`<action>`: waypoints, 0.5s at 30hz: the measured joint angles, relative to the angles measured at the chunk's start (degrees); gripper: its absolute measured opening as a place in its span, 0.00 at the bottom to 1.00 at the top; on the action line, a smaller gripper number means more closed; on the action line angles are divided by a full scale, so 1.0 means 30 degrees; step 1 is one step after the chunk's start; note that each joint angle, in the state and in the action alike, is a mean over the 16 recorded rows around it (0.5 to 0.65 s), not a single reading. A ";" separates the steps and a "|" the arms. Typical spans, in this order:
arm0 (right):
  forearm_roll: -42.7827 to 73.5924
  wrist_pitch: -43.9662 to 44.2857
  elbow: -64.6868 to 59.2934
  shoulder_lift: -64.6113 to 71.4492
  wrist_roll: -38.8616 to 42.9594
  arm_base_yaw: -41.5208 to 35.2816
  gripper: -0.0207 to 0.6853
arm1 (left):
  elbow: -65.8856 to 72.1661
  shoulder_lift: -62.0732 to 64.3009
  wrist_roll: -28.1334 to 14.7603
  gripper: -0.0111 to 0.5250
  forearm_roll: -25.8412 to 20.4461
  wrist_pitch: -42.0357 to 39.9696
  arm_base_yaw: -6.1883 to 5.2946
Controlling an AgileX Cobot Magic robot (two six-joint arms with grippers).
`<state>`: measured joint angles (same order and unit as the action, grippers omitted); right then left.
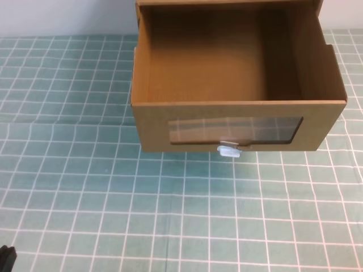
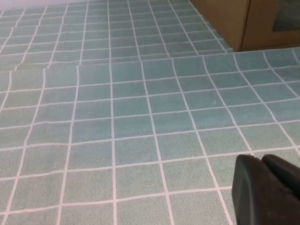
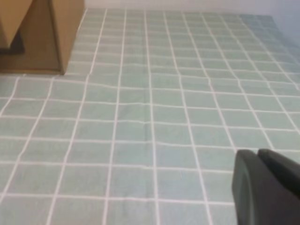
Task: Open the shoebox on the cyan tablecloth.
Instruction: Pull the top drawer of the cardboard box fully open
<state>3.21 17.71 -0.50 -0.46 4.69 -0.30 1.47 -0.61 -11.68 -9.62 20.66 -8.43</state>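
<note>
Closest to the lens, the cyan tablecloth (image 1: 85,198) spreads flat and wide, a teal weave ruled into squares by thin white lines, with a shallow crease running across it. Toward its far edge sits the shoebox (image 1: 235,85), matte brown cardboard, its drawer pulled out and showing a bare rectangular interior; the front panel carries a clear rectangular window (image 1: 233,130) with a small white tab handle (image 1: 228,151) just below. Both dark, rounded plastic grippers hover low over bare cloth: the right gripper (image 3: 267,187) has its fingers together, holding nothing; the left gripper (image 2: 267,187) also appears pressed together.
</note>
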 joint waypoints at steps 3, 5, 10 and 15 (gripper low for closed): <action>-0.2016 0.0738 -0.0048 0.0000 -0.2380 -0.0194 0.01 | 0.0000 0.0000 0.0000 0.01 0.0002 0.0006 0.0000; -0.3260 0.1191 -0.0082 0.0000 -0.3731 -0.0097 0.01 | 0.0000 0.0000 0.0000 0.01 0.0005 0.0011 0.0000; -0.5644 0.1889 -0.0168 0.0000 -0.5938 0.0678 0.01 | 0.0000 0.0000 0.0000 0.01 0.0017 0.0021 0.0000; -0.6996 0.2162 -0.0252 0.0000 -0.6656 0.1559 0.01 | 0.0000 0.0000 0.0000 0.01 0.0030 0.0032 0.0000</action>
<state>-17.77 24.19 -1.26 -0.46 -15.28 4.38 1.47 -0.61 -11.68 -9.53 20.76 -8.43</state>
